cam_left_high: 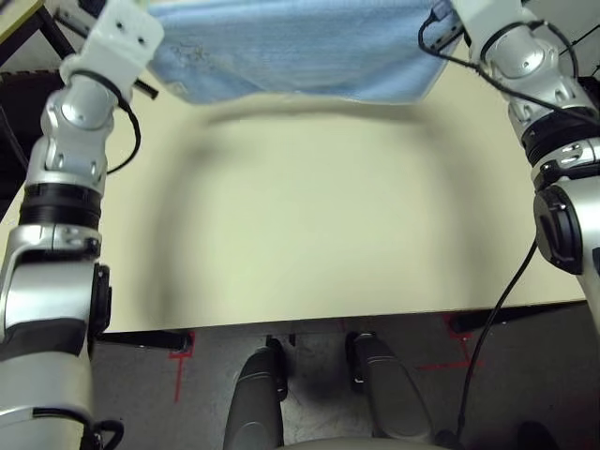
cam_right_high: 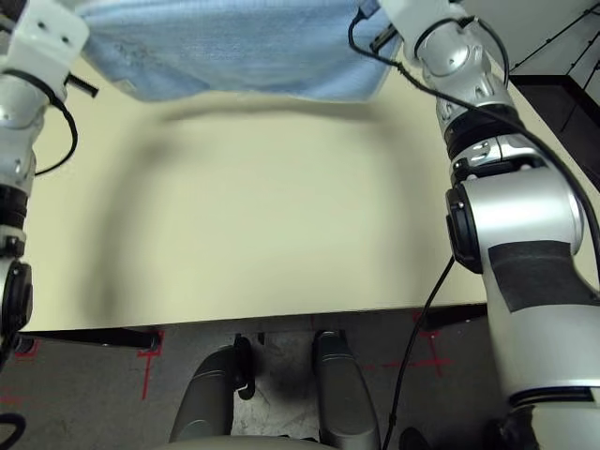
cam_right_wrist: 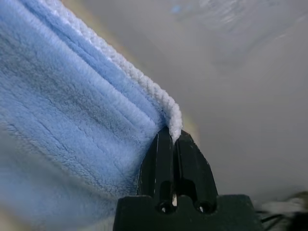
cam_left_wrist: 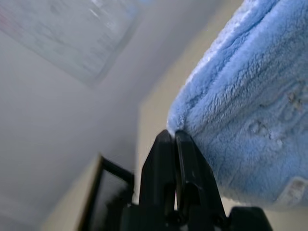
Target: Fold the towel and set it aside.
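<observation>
The towel (cam_left_high: 291, 52) hangs stretched between the two arms above the far part of the table (cam_left_high: 319, 225), its long axis running left to right, its lower edge just clear of the tabletop. The left gripper (cam_left_wrist: 174, 137) is pinched closed on one top corner; the right gripper (cam_right_wrist: 172, 135) is pinched closed on the other, at the white edging. Each arm is equally near its own corner, and the cloth hangs below both, so a fold would probably depend on lowering that free edge onto the table first.
</observation>
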You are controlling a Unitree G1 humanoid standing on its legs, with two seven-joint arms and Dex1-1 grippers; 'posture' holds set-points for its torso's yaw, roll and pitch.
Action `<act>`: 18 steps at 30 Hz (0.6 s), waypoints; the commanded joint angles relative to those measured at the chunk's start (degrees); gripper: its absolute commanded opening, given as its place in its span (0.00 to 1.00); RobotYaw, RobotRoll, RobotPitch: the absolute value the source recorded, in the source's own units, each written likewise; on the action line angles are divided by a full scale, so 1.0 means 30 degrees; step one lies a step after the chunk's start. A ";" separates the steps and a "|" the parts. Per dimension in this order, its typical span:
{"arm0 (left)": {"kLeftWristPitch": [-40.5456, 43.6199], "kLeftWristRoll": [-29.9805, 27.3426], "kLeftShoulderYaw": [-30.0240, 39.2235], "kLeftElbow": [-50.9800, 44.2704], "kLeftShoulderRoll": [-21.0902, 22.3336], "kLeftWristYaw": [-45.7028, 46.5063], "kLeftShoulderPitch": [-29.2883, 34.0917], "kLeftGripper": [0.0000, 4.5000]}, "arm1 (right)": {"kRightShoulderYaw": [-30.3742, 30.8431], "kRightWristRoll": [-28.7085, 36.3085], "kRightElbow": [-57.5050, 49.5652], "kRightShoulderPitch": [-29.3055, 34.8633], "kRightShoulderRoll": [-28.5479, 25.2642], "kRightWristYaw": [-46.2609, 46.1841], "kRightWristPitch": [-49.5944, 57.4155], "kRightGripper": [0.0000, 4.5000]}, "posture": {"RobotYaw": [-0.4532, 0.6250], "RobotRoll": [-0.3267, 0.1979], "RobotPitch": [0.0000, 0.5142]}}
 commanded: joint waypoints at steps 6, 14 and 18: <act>0.5838 -0.1631 0.2473 -0.8170 0.1825 -0.3904 0.6028 0.01 | -0.1045 0.4053 -0.6839 0.4945 -0.2354 1.2665 0.4435 0.00 | 0.30 0.62 0.48; 0.9424 -0.4986 0.4463 -1.2323 0.4052 -0.9047 0.9488 0.01 | -0.0540 0.5732 -1.2669 0.7218 -0.4720 1.7746 1.0282 0.00 | 0.31 0.62 0.47; 1.0411 -0.6552 0.5626 -1.3416 0.5174 -1.1061 1.0760 0.01 | -0.0112 0.5898 -1.4003 0.7682 -0.5653 1.9521 1.1779 0.00 | 0.32 0.62 0.47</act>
